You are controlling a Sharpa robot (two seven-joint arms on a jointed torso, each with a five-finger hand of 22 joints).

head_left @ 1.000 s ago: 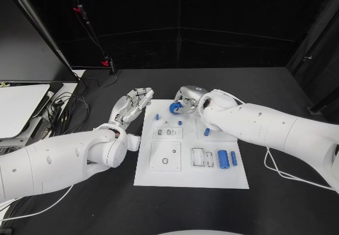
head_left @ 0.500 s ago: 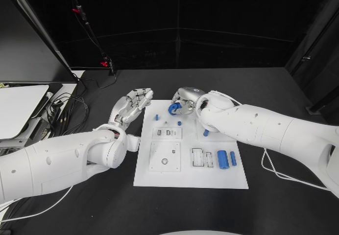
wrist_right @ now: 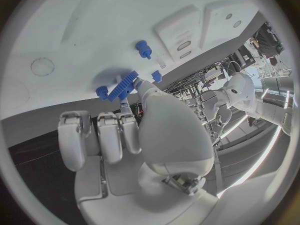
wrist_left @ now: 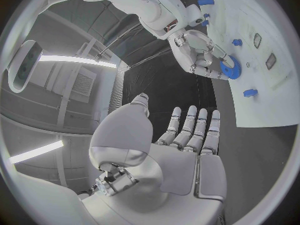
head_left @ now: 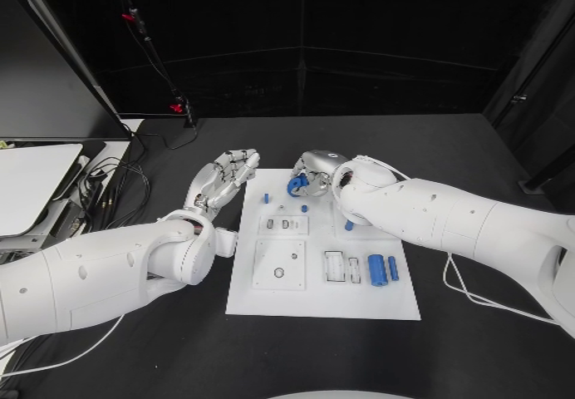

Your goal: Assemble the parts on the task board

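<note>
Putting the gear on the board

Right robot hand (head_left: 314, 170) pinches the small blue plastic gear (head_left: 297, 184) at the white task board's (head_left: 323, 303) far edge — lower it slowly, flat; left robot hand (head_left: 225, 179) waits, fingers apart.

One white task board (head_left: 323, 303) is seen at the centre of the frame. Seven blue parts are counted on or over it: one gear (head_left: 296, 184) at upper centre, one small peg (head_left: 265, 198), one second peg (head_left: 304, 208), one short piece (head_left: 350, 224), one piece behind the right hand, one thick cylinder (head_left: 377, 270) and one thin cylinder (head_left: 395, 268) at lower right. Two robot hands are counted: one left hand (head_left: 228, 179) and one right hand (head_left: 319, 166).
</note>
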